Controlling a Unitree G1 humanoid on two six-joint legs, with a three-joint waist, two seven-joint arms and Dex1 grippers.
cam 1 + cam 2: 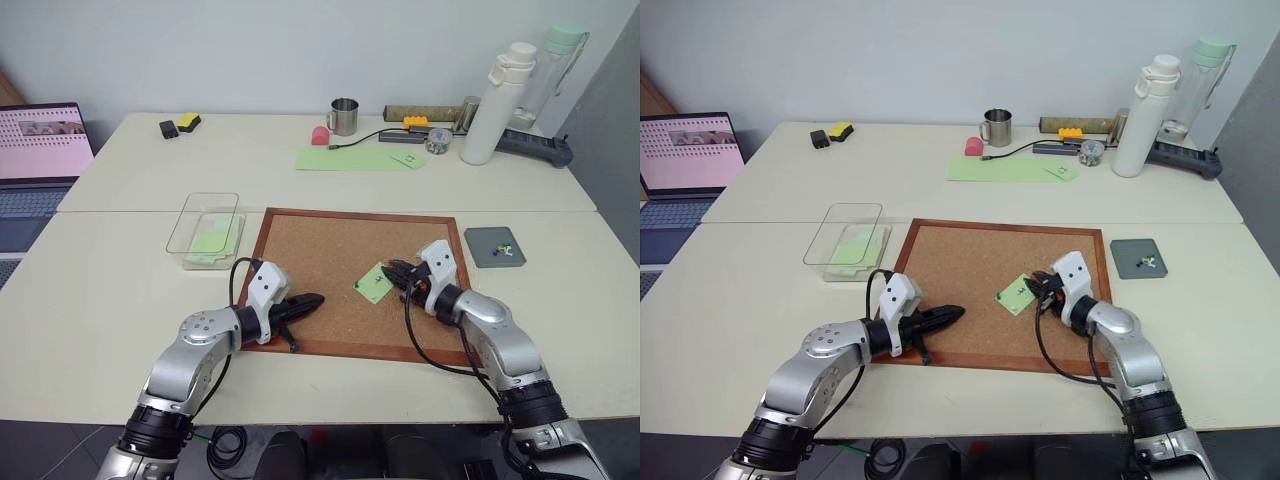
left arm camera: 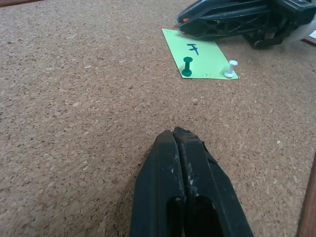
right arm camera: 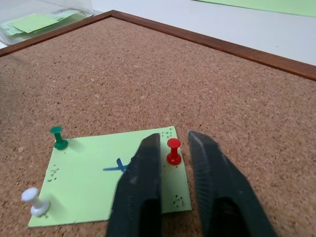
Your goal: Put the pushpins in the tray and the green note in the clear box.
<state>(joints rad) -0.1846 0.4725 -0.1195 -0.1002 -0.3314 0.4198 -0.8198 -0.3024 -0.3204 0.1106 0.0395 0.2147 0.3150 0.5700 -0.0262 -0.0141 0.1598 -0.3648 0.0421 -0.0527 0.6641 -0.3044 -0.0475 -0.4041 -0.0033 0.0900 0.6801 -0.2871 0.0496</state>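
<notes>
Green note (image 3: 111,182): thin, limp paper, pinned flat on cork board (image 1: 330,260) by red pushpin (image 3: 173,150), green pushpin (image 3: 59,138), white pushpin (image 3: 33,201). Pins light, hard, slippery; grip heads. Right claw (image 3: 173,163) narrow, straddling red pin, not visibly clamped. Left claw (image 2: 178,143) closed, empty.

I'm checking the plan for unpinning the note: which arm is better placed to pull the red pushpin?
Right. The right gripper already has its fingers on either side of the red pushpin on the green note. The left gripper is shut and sits apart, across the cork board.
</notes>
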